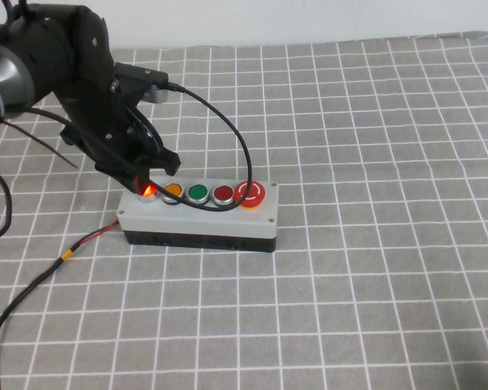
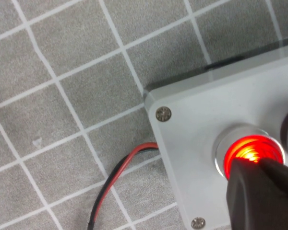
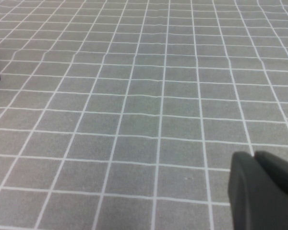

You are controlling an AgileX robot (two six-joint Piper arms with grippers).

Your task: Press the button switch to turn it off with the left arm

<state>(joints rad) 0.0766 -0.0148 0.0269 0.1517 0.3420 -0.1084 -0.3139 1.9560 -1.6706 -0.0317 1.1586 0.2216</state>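
Observation:
The button switch (image 1: pixel 148 191) is the small round red one at the left end of a grey box (image 1: pixel 228 221) with a black base, and it glows bright red (image 2: pixel 252 147). My left gripper (image 1: pixel 143 185) comes down on it from the back left. It is shut, its black fingertips (image 2: pixel 240 172) pressed together and resting on the near part of the glowing dome. My left gripper (image 2: pixel 257 165) covers part of the button. My right gripper (image 3: pixel 255 157) is shut and hangs over bare gridded table, out of the high view.
Along the box to the right sit an orange button (image 1: pixel 173 192), a green one (image 1: pixel 198 193), a darker red one (image 1: pixel 224 194) and a large red mushroom button (image 1: pixel 250 193). A black cable (image 1: pixel 236 138) loops over them. A red-black wire (image 2: pixel 115 177) leaves the box's left end.

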